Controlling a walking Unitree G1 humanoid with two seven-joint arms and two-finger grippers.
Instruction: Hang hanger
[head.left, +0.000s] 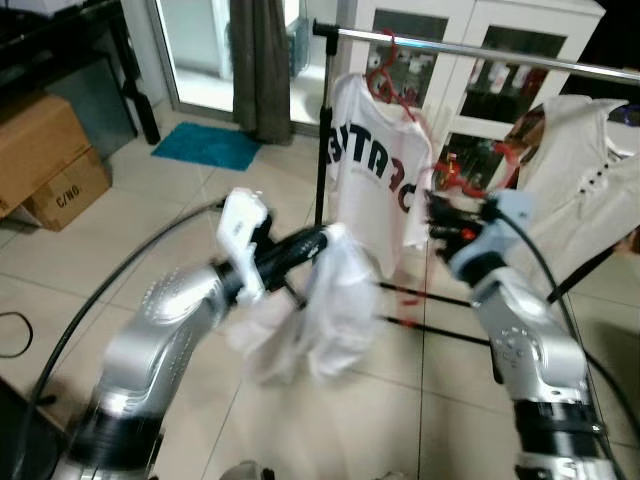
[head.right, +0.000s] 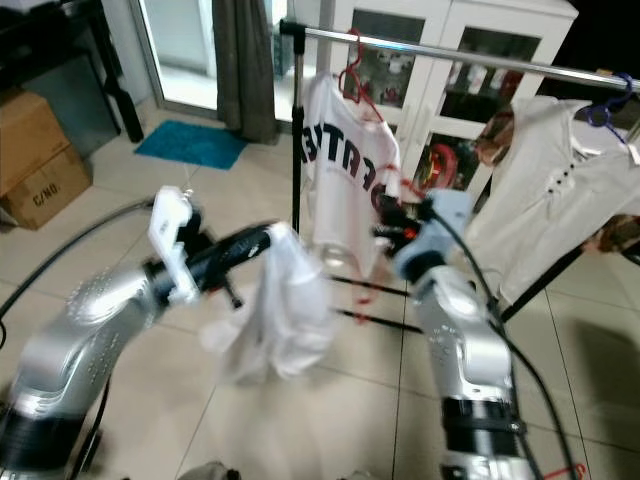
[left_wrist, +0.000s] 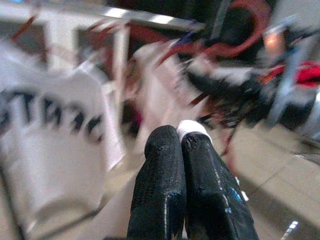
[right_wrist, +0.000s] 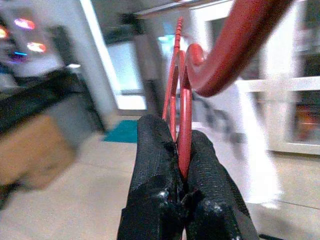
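My right gripper (head.left: 437, 215) is shut on a red hanger (right_wrist: 220, 65), pinching its thin wire between the fingers (right_wrist: 150, 150), with the hook curving above. It is held below the metal rail (head.left: 480, 52), just right of a hanging white T-shirt with black letters (head.left: 375, 170). My left gripper (head.left: 325, 240) is shut on a white garment (head.left: 330, 310) that droops from its fingers in front of the rack. In the left wrist view, a bit of white cloth (left_wrist: 192, 127) shows at the closed fingertips (left_wrist: 165, 150).
A white buttoned shirt (head.left: 590, 200) hangs at the rail's right end. Behind the rack stands a white glass-door cabinet (head.left: 470, 30). The rack's black base bars (head.left: 430, 300) lie on the tiled floor. Cardboard boxes (head.left: 45, 160), a teal mat (head.left: 205, 145) and a curtain (head.left: 260, 60) are to the left.
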